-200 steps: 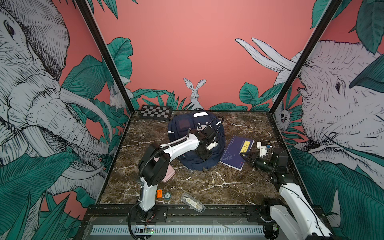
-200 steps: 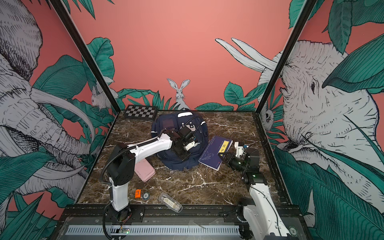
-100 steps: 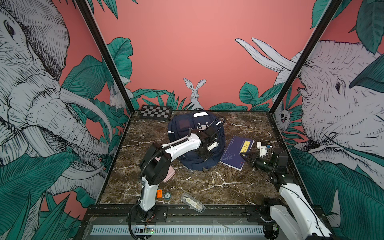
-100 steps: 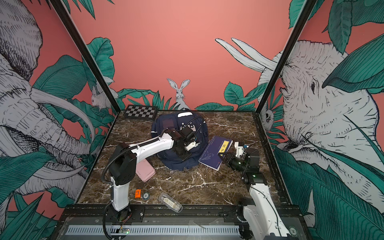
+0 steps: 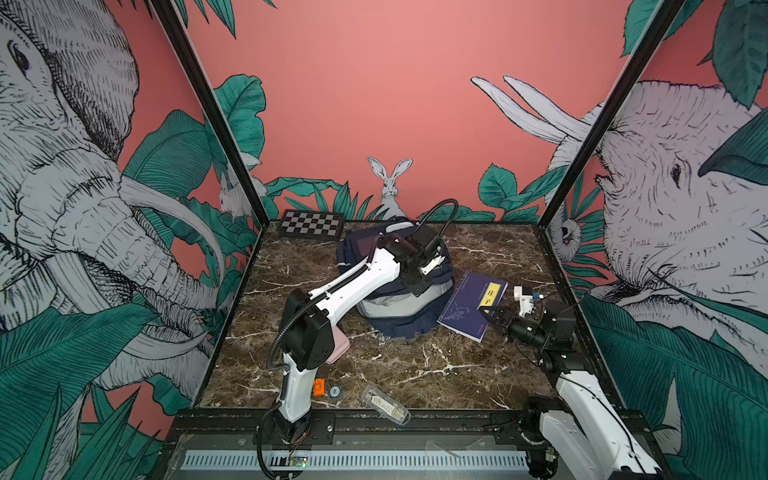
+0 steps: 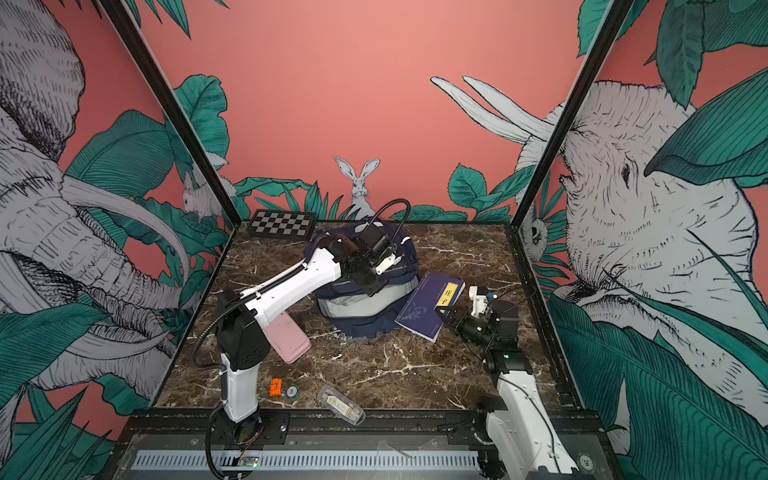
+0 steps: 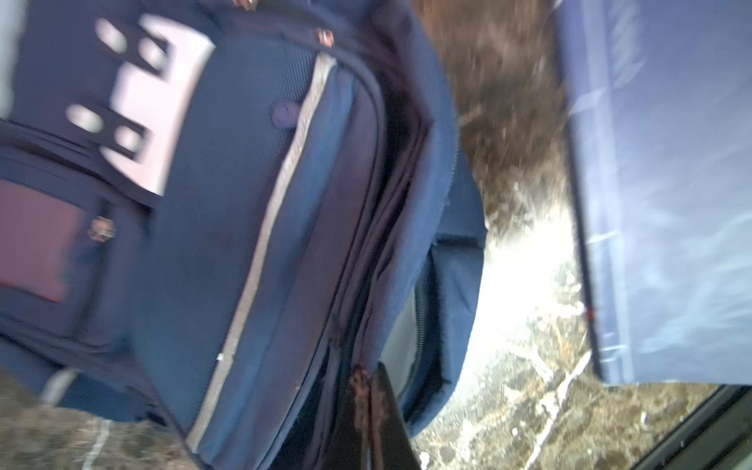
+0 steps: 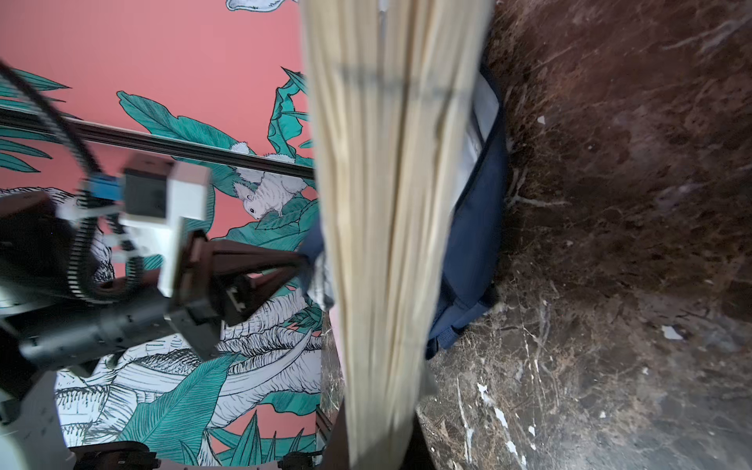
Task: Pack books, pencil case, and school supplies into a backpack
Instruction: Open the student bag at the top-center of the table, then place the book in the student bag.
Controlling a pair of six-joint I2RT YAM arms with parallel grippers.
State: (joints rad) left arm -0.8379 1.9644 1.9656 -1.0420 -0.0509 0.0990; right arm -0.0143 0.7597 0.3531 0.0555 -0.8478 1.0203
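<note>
Chessboard (image 5: 311,224) sat behind backpack (image 5: 407,326), pink pencil case (image 6: 291,338) beside left arm (image 6: 291,286). Left gripper (image 5: 419,289) pinched backpack flap; right gripper (image 5: 490,312) clamped books (image 5: 465,307) (yellow label (image 5: 491,293) read 庄子).

The left gripper (image 6: 375,286) pinches the backpack (image 6: 374,324) flap. The right gripper (image 6: 444,311) clamps the book (image 6: 424,303), which lies between both grippers.
</note>
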